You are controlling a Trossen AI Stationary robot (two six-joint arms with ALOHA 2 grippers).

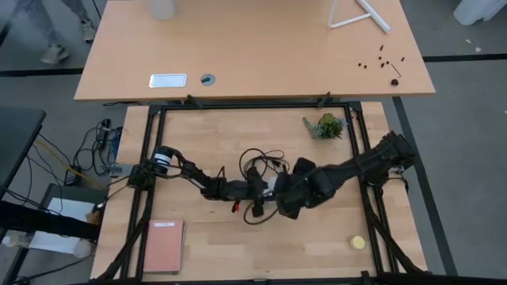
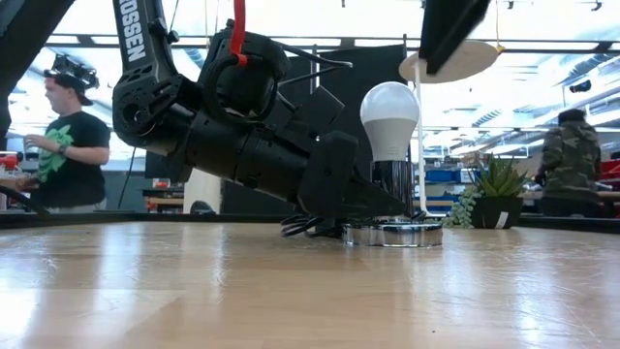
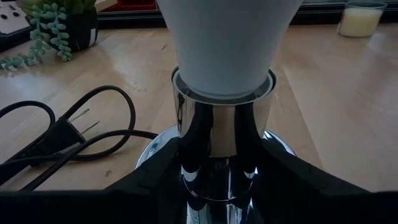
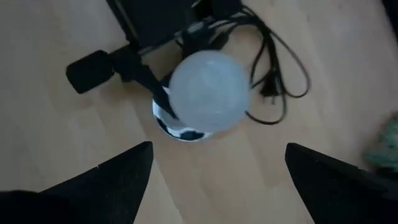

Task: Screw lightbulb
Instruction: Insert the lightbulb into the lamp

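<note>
While the left gripper [image 3: 217, 186] clasps the chrome socket [image 2: 392, 184], the white pear-shaped lightbulb [image 2: 389, 118] stands upright in it at table centre. The right gripper [image 4: 214, 180] hovers above, fingers spread; a plant [image 1: 326, 125] sits at one o'clock on the pale wood table [image 1: 206, 237]

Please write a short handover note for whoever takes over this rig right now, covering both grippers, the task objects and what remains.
Left gripper: low at the table, fingers closed around the chrome socket, steadying it.
Right gripper: open, above the lightbulb, holding nothing.
The lightbulb stands upright in the socket on its round base near the table's middle; the black cord lies unplugged beside it.
Done: bulb seated in the socket.
Left: I cannot tell whether it is fully tight; check that, then release the socket.
</note>
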